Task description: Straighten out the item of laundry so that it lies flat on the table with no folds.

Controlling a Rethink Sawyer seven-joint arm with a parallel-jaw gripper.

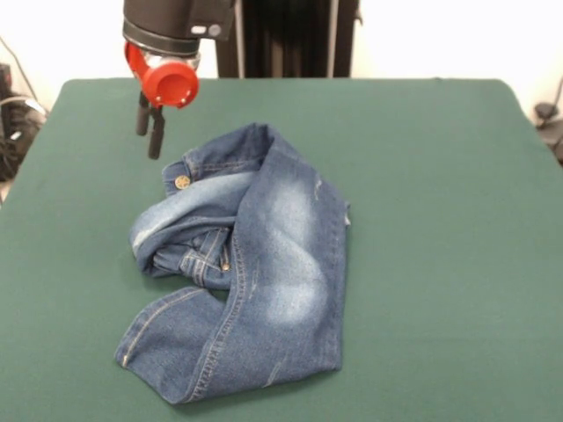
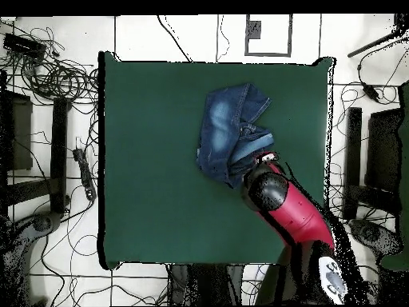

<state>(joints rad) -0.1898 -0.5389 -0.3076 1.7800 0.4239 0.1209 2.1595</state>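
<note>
The small blue denim jeans (image 1: pixel 264 264) lie crumpled near the middle of the dark green table (image 1: pixel 440 220). One leg is folded over the other, and the waistband with its brass button (image 1: pixel 182 182) is bunched at the left. My gripper (image 1: pixel 149 144) hangs just left of and behind the waistband, above the table. Its two dark fingers are slightly apart and hold nothing. In the overhead view the jeans (image 2: pixel 232 128) lie right of the table's (image 2: pixel 152 160) centre, and the red arm (image 2: pixel 283 204) covers the gripper at their lower edge.
The robot's black pedestal (image 1: pixel 295 40) stands at the table's far edge. Cables and equipment (image 2: pixel 56 88) lie on the floor around the table. Wide bare green cloth lies right of the jeans in the front view.
</note>
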